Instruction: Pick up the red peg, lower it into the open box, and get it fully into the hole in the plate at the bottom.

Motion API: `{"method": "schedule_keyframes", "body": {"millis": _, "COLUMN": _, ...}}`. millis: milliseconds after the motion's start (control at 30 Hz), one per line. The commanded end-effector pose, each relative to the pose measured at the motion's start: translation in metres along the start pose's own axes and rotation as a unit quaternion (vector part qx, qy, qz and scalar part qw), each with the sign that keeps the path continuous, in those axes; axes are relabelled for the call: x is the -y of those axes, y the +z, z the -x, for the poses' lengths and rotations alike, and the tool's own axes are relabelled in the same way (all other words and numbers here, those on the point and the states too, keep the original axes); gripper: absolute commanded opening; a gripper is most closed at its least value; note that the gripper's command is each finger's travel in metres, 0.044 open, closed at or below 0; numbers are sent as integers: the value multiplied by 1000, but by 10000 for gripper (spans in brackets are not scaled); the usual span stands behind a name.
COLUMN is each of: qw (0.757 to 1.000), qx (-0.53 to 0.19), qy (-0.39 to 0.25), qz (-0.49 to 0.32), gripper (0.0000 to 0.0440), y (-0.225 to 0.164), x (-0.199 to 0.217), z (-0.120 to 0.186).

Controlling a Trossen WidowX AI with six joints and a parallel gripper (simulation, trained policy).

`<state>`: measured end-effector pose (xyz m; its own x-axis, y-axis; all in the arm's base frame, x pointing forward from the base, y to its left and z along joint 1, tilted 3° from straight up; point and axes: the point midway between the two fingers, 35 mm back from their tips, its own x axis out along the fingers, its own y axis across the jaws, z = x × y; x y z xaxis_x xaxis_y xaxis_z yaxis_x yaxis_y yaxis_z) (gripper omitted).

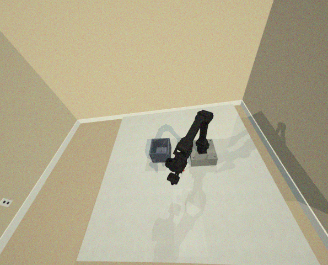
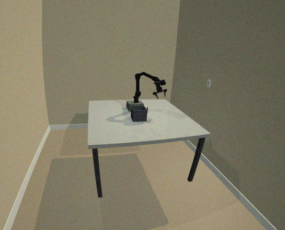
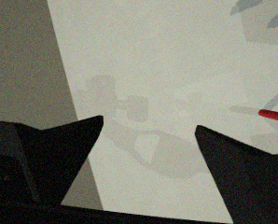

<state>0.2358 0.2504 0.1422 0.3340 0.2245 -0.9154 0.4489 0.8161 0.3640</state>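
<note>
While the claw hangs above the table, fingers spread wide with nothing between them, the red peg stands upright on the tabletop — outside the open box, between it and the arm's grey base block in the top view.

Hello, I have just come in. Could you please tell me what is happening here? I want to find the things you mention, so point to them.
A black robot arm [image 1: 191, 132] [image 2: 137, 85] is at work on a table [image 1: 124, 228] [image 2: 112, 133], and it is holding nothing. Its hand [image 2: 161, 97] [image 3: 148, 124] is open and points down, above the table. The red peg [image 1: 183, 170] [image 2: 147, 109] [image 3: 274, 116] stands outside the open box [image 1: 160, 157] [image 2: 139, 116], off to one side of the hand's fingers, so it has not been put in the hole.
</note>
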Motion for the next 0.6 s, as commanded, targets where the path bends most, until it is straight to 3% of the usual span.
{"method": "schedule_keyframes", "body": {"millis": 0, "qw": 998, "qx": -7, "qy": -36, "qz": -47, "gripper": 440, "y": 6, "x": 24, "z": 1}}
{"method": "schedule_keyframes", "body": {"millis": 567, "qw": 952, "qx": -17, "qy": -193, "qz": -235, "gripper": 428, "y": 9, "x": 123, "z": -5}}
